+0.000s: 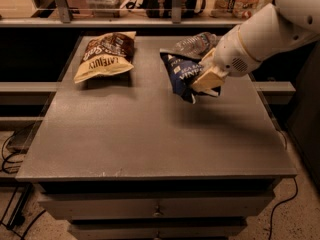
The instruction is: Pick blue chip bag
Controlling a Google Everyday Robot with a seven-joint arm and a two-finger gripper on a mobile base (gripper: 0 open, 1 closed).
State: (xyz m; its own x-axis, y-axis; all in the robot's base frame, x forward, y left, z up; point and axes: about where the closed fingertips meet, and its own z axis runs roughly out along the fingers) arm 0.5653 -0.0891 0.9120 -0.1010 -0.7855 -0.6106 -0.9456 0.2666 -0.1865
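As our gripper point(206, 77) reaches in from the right, its tan jaws pinch the right edge of the blue bag point(180, 73). The bag spreads leftward from the jaws, its long axis running from the far side towards us, slightly slanted. We judge it clear of the matte grey table point(140, 134), right of centre, going by the shadow beneath. It is crinkly dark foil with white lettering, and it buckles at the grip. A clear bottle point(195, 44) lies just behind, and a yellow bag point(105, 56) sits well apart at back left.
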